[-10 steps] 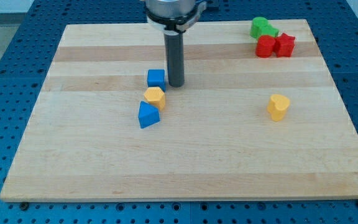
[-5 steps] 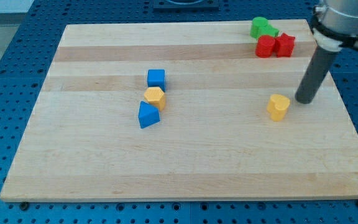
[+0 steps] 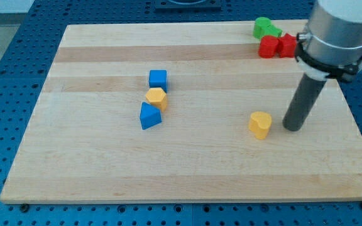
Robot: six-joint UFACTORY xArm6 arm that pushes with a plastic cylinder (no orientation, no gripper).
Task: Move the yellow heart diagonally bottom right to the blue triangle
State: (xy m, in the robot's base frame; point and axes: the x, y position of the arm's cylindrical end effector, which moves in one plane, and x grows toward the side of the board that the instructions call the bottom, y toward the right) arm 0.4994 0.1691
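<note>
The yellow heart point(image 3: 260, 124) lies on the wooden board point(image 3: 187, 176), right of centre. My tip point(image 3: 291, 128) stands just to its right, a small gap apart. The blue triangle point(image 3: 149, 116) lies left of centre, far to the left of the heart. A yellow hexagon point(image 3: 157, 98) touches the triangle's upper right, and a blue cube point(image 3: 158, 79) sits just above the hexagon.
At the board's top right corner a green block point(image 3: 266, 27) sits above a red block point(image 3: 269, 46) and a second red block point(image 3: 287, 45), partly hidden behind my arm. The board lies on a blue perforated table.
My tip crossed from beside the blue cube to the heart's right side, then moved down and left. The yellow heart has slid down and left.
</note>
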